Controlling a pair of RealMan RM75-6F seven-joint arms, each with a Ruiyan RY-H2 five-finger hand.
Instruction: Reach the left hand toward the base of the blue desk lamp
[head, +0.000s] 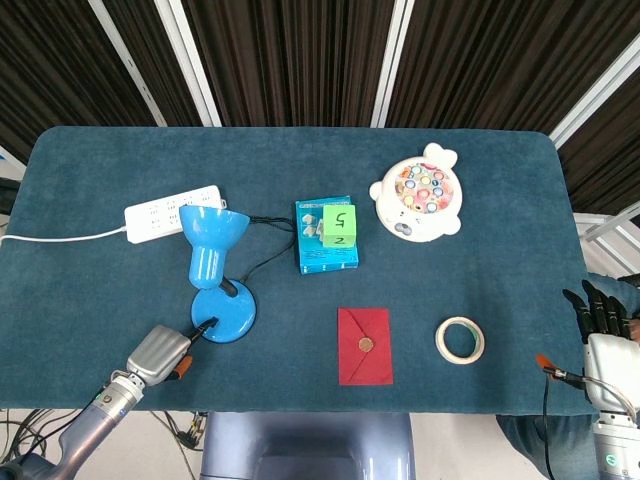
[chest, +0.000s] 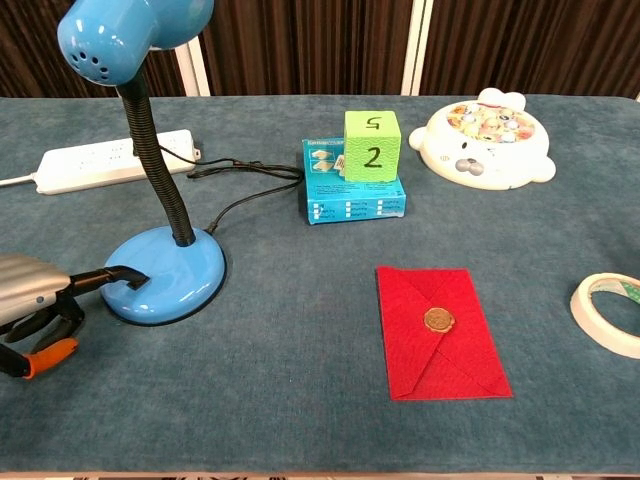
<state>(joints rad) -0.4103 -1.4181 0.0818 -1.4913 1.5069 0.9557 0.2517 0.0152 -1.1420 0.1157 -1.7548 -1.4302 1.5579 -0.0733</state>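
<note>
The blue desk lamp stands at the table's left, its round base (head: 228, 312) (chest: 175, 272) under a black gooseneck and its shade (head: 212, 228) (chest: 120, 35) up high. My left hand (head: 158, 352) (chest: 30, 298) lies just left of the base near the front edge. One black finger (chest: 105, 274) stretches out and its tip touches the switch on the left part of the base. The other fingers are curled under and hold nothing. My right hand (head: 603, 330) hangs off the table's front right corner with its fingers straight and empty, out of the chest view.
The lamp's black cord (chest: 240, 190) runs back to a white power strip (head: 170, 211). A green numbered cube (chest: 372, 145) sits on a teal box (chest: 355, 195) at the centre. A red envelope (chest: 440, 330), a tape roll (head: 460, 339) and a white fishing toy (head: 417, 194) lie to the right.
</note>
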